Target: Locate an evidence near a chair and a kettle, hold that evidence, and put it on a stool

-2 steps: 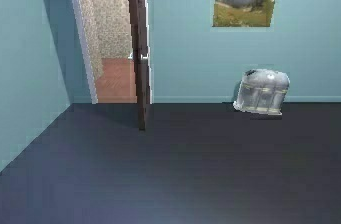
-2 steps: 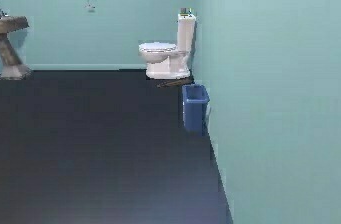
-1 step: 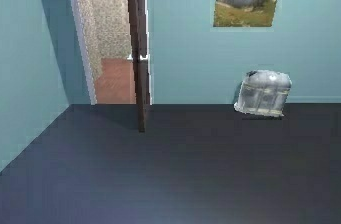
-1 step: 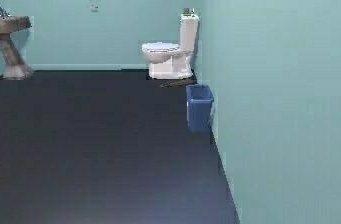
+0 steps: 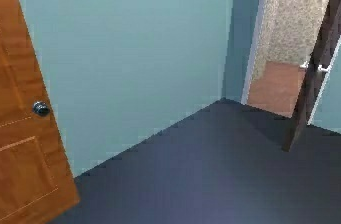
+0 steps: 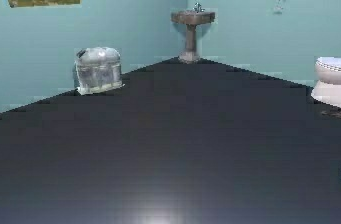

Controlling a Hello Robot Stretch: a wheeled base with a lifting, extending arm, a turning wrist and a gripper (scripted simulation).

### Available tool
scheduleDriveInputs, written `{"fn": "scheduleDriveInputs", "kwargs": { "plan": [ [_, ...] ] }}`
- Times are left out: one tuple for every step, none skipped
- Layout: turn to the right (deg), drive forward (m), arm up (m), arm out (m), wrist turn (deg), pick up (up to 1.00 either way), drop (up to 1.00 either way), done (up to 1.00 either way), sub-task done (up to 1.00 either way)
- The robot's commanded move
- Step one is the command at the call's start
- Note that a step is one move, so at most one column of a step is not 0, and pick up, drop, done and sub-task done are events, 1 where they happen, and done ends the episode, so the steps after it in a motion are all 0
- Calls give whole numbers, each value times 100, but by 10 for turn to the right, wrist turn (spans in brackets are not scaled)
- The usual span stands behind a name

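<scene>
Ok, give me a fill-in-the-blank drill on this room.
1. The door at the forward view's left is made of ____.
2. The sink stands in the room's ____.
3. The toilet at the arm side view's right is coloured ____.
Missing words: wood; corner; white.

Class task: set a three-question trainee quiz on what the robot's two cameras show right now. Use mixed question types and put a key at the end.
1. True or false: the wooden door at the forward view's left has a round knob.
2. Multiple choice: what stands in the far corner in the arm side view? A) a kettle B) a pedestal sink C) a stool
3. Fill in: the toilet sits at the arm side view's ____ edge.
Key: 1 true; 2 B; 3 right.
</scene>
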Motion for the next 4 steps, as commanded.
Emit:
{"fn": "scheduleDriveInputs", "kwargs": {
  "plan": [
    [-360, 0, 0, 0, 0, 0, 0, 0, 0],
    [0, 60, 0, 0, 0, 0, 0, 0, 0],
    [-450, 0, 0, 0, 0, 0, 0, 0, 0],
    [-270, 0, 0, 0, 0, 0, 0, 0, 0]
  ]
}}
